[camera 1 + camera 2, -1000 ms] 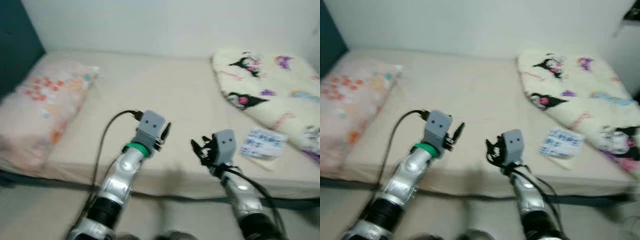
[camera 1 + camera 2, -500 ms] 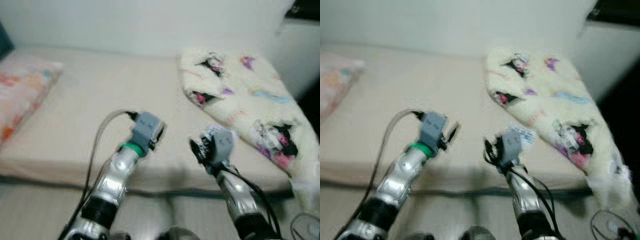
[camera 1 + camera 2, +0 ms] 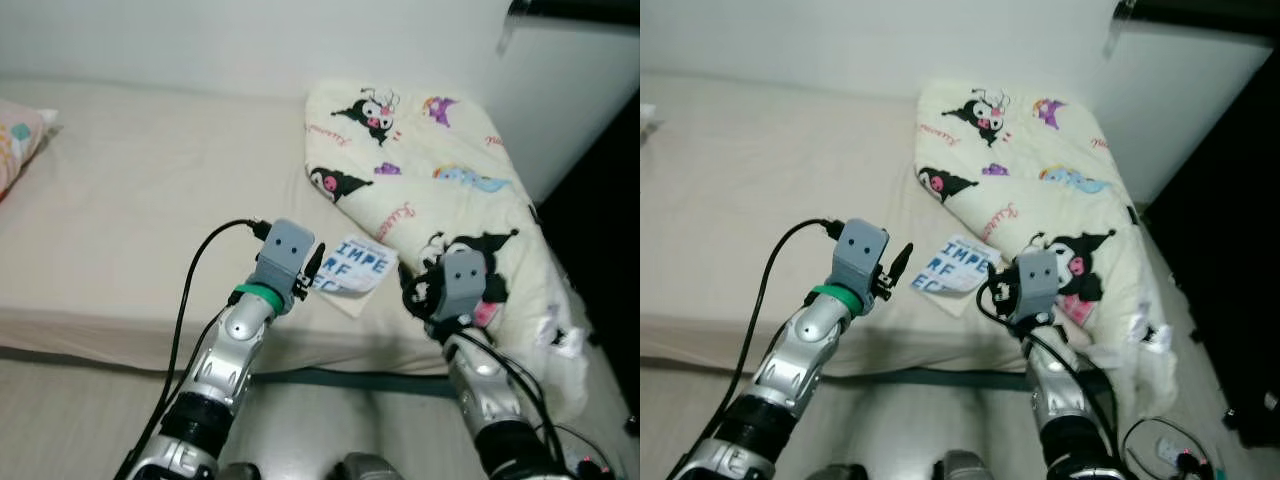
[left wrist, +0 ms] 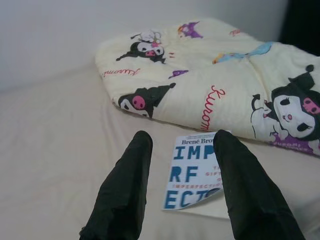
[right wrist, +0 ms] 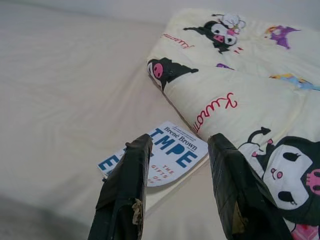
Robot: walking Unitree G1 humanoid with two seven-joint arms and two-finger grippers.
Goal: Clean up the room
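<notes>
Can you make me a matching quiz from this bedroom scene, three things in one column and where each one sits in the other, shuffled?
Things:
1. book
2. cartoon blanket
3. pink pillow

Places:
A. folded on the bed's right side, spilling over its edge
B. at the far left of the bed
C. flat on the bed, beside the blanket's edge, ahead of both grippers

Pairs: 1-C, 2-A, 3-B

You're looking at two silver metal arms, each ending in a grey boxy wrist block with two small dark dots on its face; the left arm wears a bright green ring just below its block. A black cable loops out from the left block and runs down along the arm, and black cables also coil beside the right arm. Each claw, left claw (image 4: 182, 185) and right claw (image 5: 177, 187), has two long matte-black fingers, and the right claw's fingers show scuffed, chipped patches.
</notes>
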